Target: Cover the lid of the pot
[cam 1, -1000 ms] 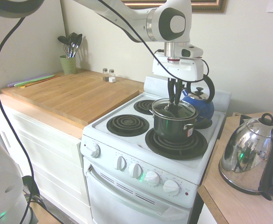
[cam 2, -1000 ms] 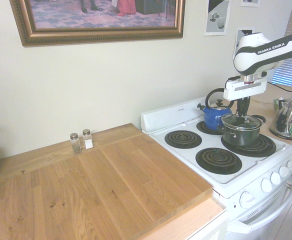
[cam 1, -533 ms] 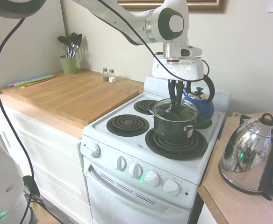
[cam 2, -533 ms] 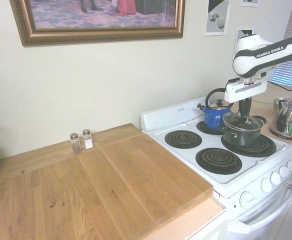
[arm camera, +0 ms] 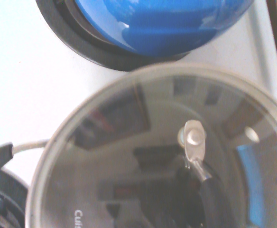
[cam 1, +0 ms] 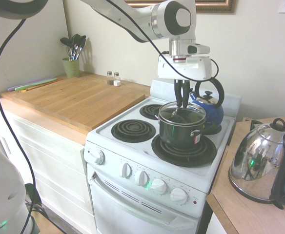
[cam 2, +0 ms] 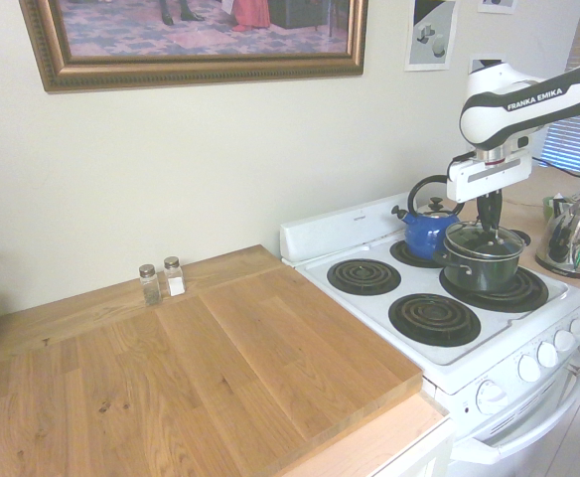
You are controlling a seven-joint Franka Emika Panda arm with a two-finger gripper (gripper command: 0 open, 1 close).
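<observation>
Kitchen range (cam 1: 115, 163), white, with coil burners, beside a wooden board (cam 1: 74, 100). First exterior view: the gripper (cam 1: 182, 103) points down at the glass lid (cam 1: 193, 115), which lies on the dark pot (cam 1: 178, 134) on a front burner; its fingers are closed on the lid's handle. Second exterior view: the blue kettle (cam 2: 431, 233) stands near the pot, on a rear burner. Wrist view: the lid's metal rim and the bracket of its handle (arm camera: 194, 138) appear beside the kettle's blue body.
</observation>
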